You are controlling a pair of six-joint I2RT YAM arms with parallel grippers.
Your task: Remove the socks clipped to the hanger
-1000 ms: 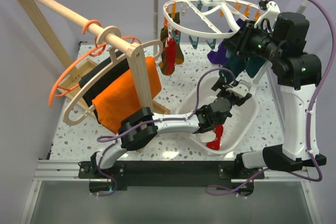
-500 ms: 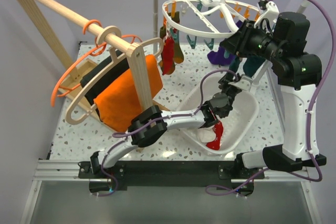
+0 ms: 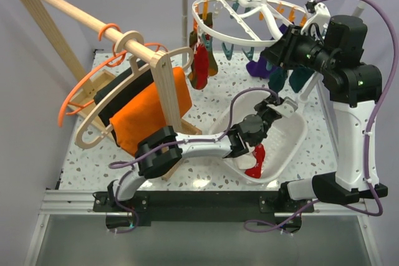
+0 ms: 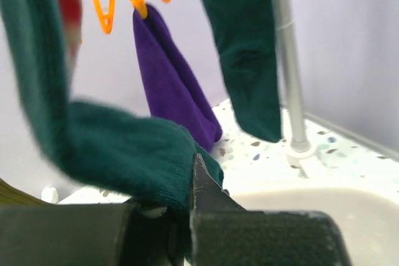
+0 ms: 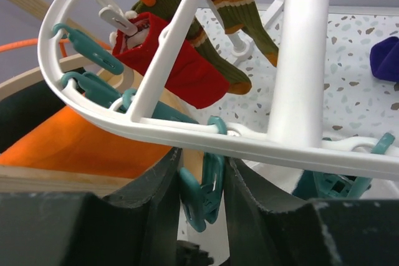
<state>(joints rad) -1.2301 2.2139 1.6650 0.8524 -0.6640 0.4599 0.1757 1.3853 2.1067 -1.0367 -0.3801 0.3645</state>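
Observation:
The white oval hanger [image 3: 215,29] hangs from a rail at the back, with orange and teal clips. A red sock [image 3: 201,63], a purple sock [image 3: 257,66] and dark green socks [image 3: 293,78] hang from it. My left gripper [image 3: 274,105] is under the hanger's right side, shut on the lower end of a dark green sock [image 4: 124,154], which bends over the left gripper [image 4: 187,182]. My right gripper [image 5: 202,172] is up at the hanger rim [image 5: 124,119], its fingers pressed on either side of a teal clip [image 5: 209,185]. Behind it hang the red sock [image 5: 181,70] and a brown-striped sock [image 5: 240,4].
A white basin [image 3: 293,144] sits under the hanger with a red sock [image 3: 255,163] in it. At the left, a wooden rack [image 3: 68,10] carries wooden coat hangers with orange cloth [image 3: 146,113] and black cloth, plus thin orange hangers [image 3: 75,98]. A white rail post [image 4: 290,79] stands to the right.
My left gripper has risen from over the basin and shut on the hanging dark green sock. My right gripper stays on the clip, its jaws slightly wider. The hanger has tilted a little.

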